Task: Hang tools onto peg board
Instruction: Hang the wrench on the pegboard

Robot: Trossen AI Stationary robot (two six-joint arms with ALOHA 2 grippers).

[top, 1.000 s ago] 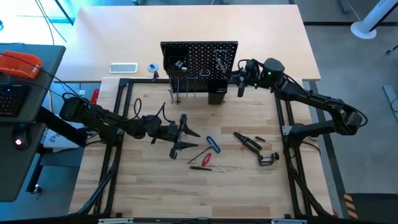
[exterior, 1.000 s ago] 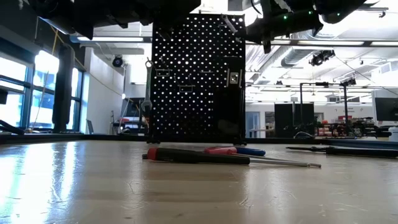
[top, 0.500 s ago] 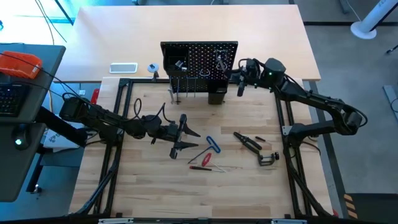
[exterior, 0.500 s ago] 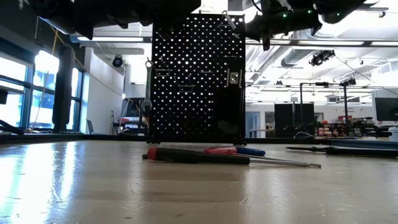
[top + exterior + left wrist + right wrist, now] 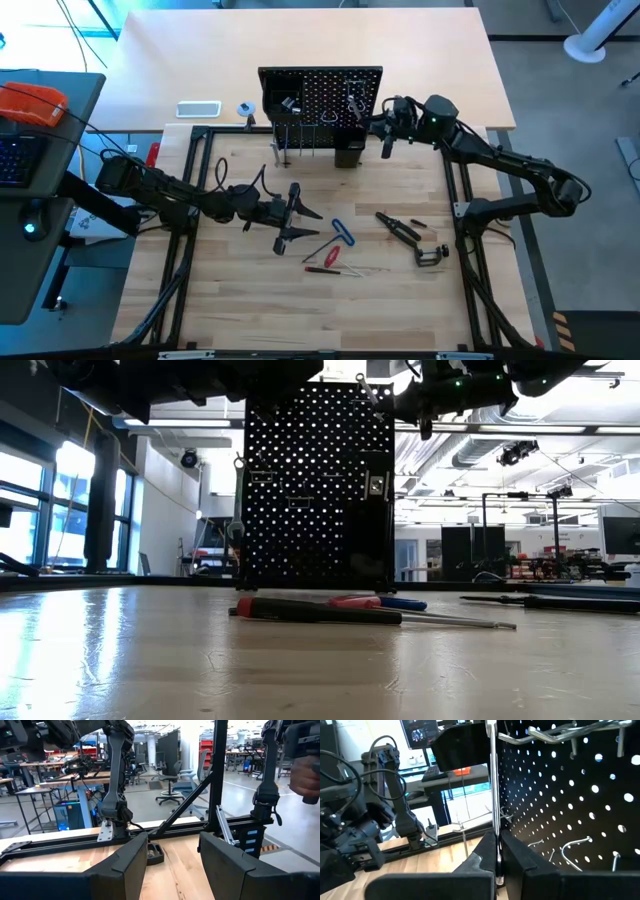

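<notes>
Hanging step: right gripper, fingers clamped on a slim silver wrench at the peg board, needs its end hooked; left gripper, fingers apart, waits mid-bench.

Bare tabletop left of and in front of the peg board leaves passing room, while right-front of it screwdrivers, blue T hex key, pliers and C-clamp clutter the way, with hooks jutting from its face.
</notes>
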